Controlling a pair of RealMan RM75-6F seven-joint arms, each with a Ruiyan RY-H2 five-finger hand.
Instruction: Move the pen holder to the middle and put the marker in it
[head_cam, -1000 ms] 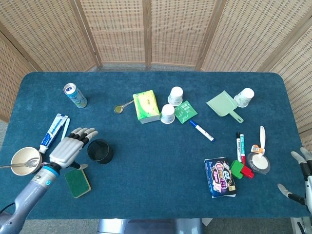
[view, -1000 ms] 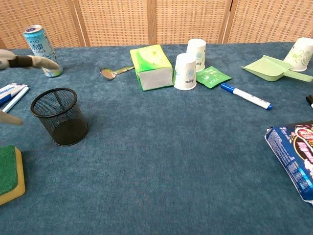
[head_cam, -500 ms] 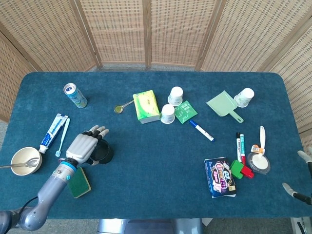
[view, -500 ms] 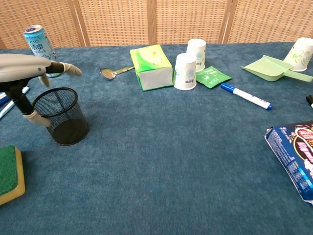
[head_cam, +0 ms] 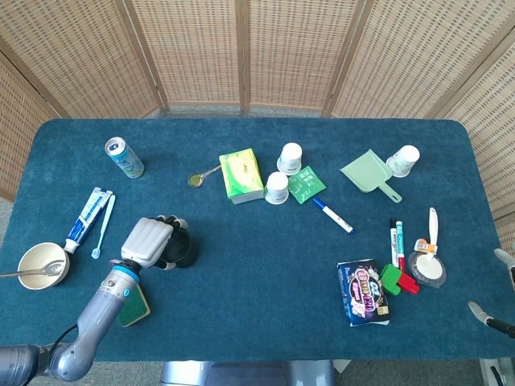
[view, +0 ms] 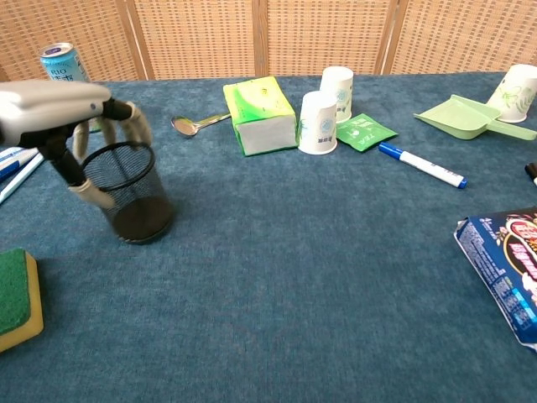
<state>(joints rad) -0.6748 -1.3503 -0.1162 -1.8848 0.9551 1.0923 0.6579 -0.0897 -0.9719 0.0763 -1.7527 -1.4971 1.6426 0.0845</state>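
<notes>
Tabletop: left hand apparently grips pen holder.

The light is bright and even, and it seems to come from above. Shadows are soft and small, sitting close under things like the paper cups on the blue table. There is no strong glare. The head view is sharp all over. In the chest view the pen holder and the left hand over it look a bit blurry
</notes>
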